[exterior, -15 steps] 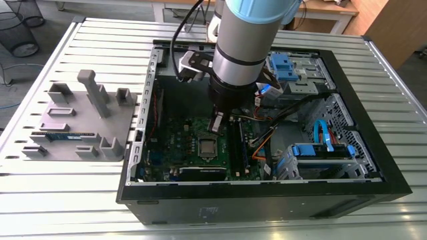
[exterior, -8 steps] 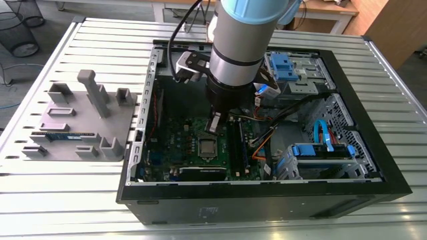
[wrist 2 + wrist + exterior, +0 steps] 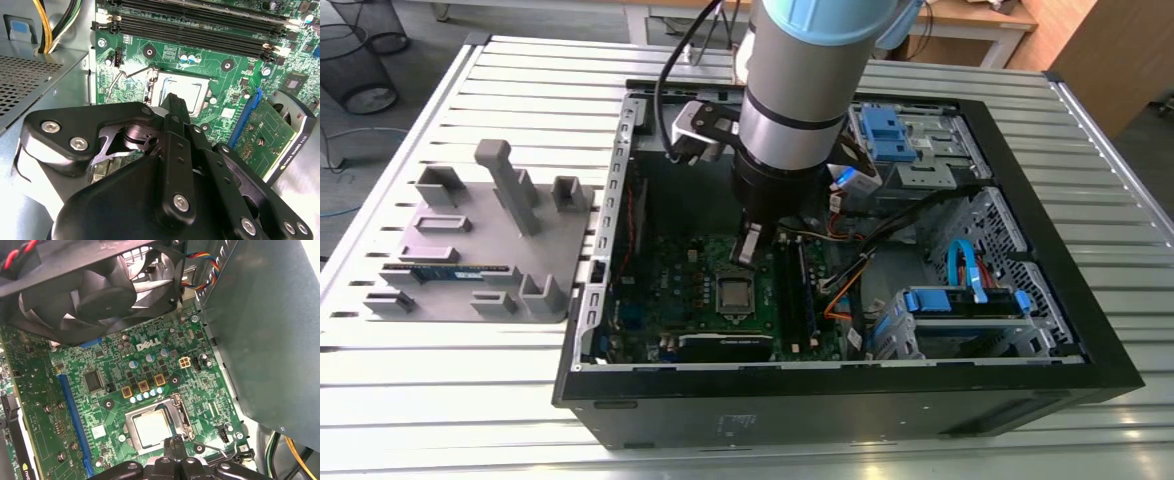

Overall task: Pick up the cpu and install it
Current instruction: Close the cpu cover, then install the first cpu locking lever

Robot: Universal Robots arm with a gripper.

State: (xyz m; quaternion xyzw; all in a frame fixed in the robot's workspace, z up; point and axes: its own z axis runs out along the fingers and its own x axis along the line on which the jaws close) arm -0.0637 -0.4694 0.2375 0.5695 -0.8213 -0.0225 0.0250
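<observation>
Inside the open computer case (image 3: 854,410) on the bench (image 3: 454,400), the arm's fingers (image 3: 175,447) are hanging pressed together close over the green motherboard (image 3: 192,385). The cpu (image 3: 152,429) is sitting in its socket, silver top showing, just beside them.

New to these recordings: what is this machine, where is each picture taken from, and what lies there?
It is a robot arm with a claw at its tip, reaching into an open computer case that lies on a slatted table. The exterior view looks on from outside; both wrist views ride on the arm, looking at the green board. The cpu, a silver square, sits in its socket there, the claw close by it. On the exterior view's left, a grey fixture plate carries a memory stick.
</observation>
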